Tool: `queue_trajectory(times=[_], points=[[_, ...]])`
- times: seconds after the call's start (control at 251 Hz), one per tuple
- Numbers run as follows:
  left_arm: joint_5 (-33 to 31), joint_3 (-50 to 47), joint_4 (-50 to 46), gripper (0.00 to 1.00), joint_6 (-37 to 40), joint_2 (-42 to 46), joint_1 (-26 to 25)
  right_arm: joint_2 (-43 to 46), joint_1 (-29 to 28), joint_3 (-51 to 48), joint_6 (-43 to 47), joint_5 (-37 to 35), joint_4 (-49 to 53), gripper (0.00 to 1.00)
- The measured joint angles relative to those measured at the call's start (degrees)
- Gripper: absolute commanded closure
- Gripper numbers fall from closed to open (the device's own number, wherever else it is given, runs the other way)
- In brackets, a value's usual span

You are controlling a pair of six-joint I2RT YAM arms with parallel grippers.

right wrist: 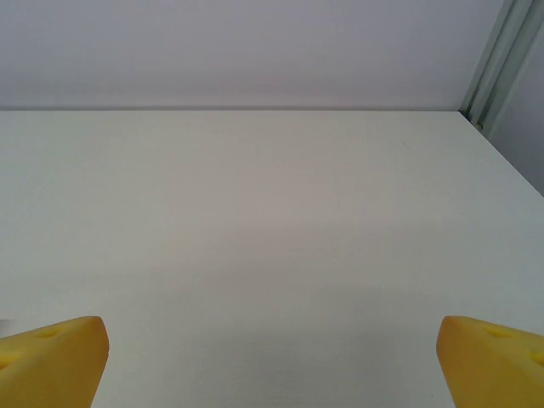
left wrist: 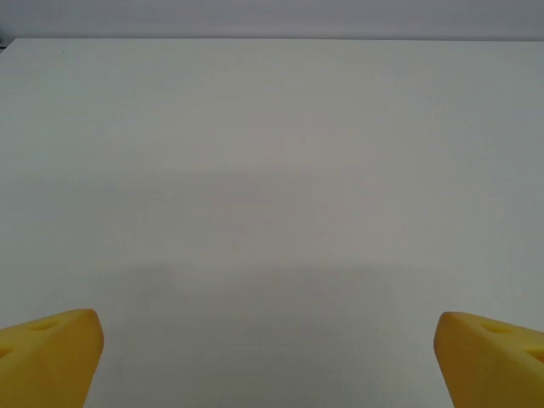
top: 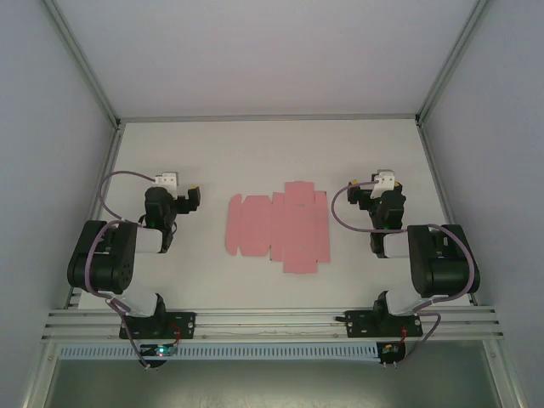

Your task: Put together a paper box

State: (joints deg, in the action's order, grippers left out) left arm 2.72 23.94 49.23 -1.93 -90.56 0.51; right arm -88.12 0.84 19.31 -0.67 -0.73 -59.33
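A white matte bench (top: 255, 153) fills the middle of the enclosure. Behind the bench rises a plain pale grey back wall (top: 263, 51). At the bench's left stands a left wall (top: 42, 127) and at its right a right wall (top: 506, 127), both the same flat grey. Slim aluminium posts (top: 81, 59) climb from the bench's far corners, leaning outward in the top view. Along the bench's near edge lies a ribbed aluminium rail (top: 272, 316), with a white slotted duct (top: 272, 350) just in front of it. Nearer than the duct is a dull grey-green surface; what it is cannot be told. The light is soft and even, leaving only faint shadows on the bench.
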Motion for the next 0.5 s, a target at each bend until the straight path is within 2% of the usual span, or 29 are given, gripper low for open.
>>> queue_trajectory(times=[0.503], points=[[0.0,0.0,0.0,0.0,0.0,0.0,0.0,0.0,0.0,0.0,0.0,0.0,0.0,0.02]])
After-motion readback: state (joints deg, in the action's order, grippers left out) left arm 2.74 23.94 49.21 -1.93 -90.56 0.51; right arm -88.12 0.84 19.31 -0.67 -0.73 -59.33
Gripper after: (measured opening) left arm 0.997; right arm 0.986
